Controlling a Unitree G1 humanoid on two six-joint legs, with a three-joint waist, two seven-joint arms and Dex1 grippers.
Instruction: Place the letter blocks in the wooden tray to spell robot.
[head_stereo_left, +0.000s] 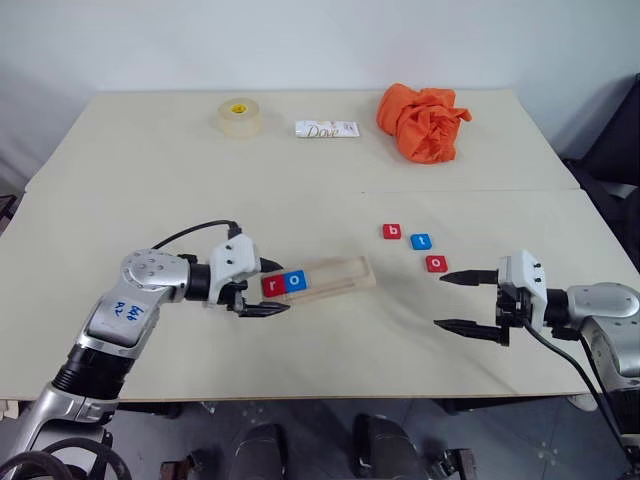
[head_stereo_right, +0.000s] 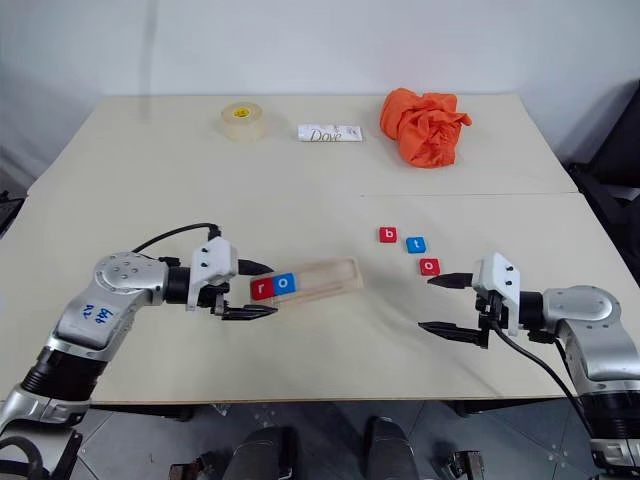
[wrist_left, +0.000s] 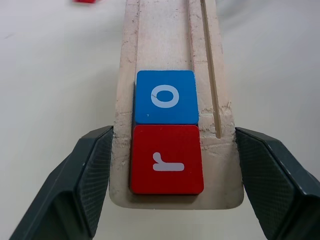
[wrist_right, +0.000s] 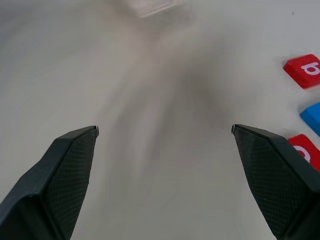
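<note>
Wooden tray (head_stereo_left: 335, 275) end, red r (wrist_left: 166, 160) and blue o (wrist_left: 166, 96) seated, is gripped by left gripper (head_stereo_left: 262, 289); red b (head_stereo_left: 391, 232) is judged next for spread, empty right gripper (head_stereo_left: 458, 300).

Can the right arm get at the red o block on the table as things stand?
Probably yes. The right gripper is open, and the red o block lies on bare table near it, the blue t block beside it.

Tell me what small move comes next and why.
Probably the right gripper should reach for the b. The tray already holds r and o, so b is the next letter, and it lies loose on the table beside t. The right gripper is open, holding nothing.
</note>
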